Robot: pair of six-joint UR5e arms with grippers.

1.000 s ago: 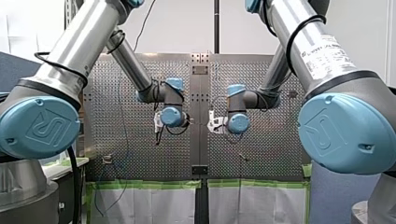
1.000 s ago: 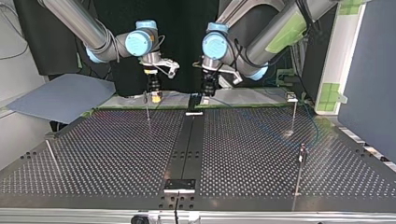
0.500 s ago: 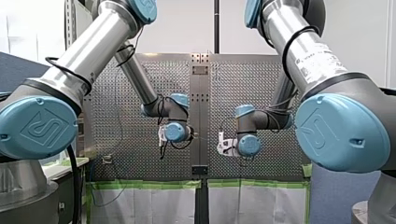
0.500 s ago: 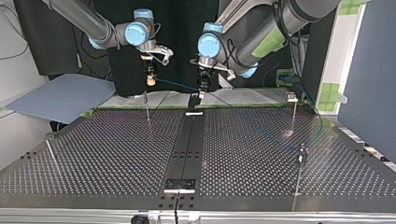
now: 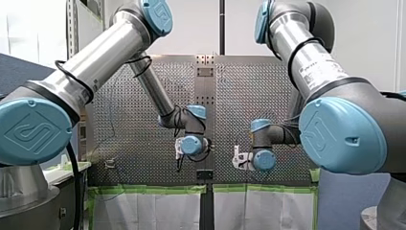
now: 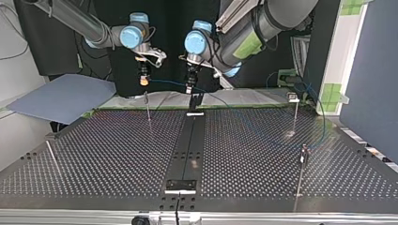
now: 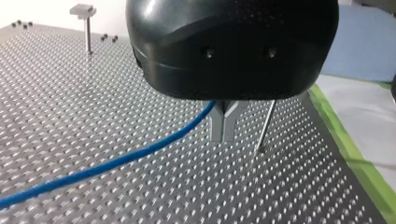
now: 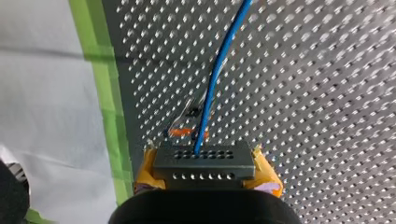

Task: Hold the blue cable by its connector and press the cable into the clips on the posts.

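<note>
In the top view the blue cable hangs taut in the air between both grippers, then trails over the table to that view's right. My right gripper, with yellow pads, is shut on the cable's end; the connector itself is hidden. The right wrist view has the cable running out from between the yellow pads. My left gripper is shut on the cable further along. In the left wrist view its metal fingers pinch the cable, beside a thin post.
Thin posts stand on the perforated table: one under my right gripper, one with a clip at the top view's right, one nearer the camera, one at the left. Green tape lines the table's edge.
Both grippers have moved back toward the table's taped edge and shifted toward the top view's left, stretching the cable between them.
</note>
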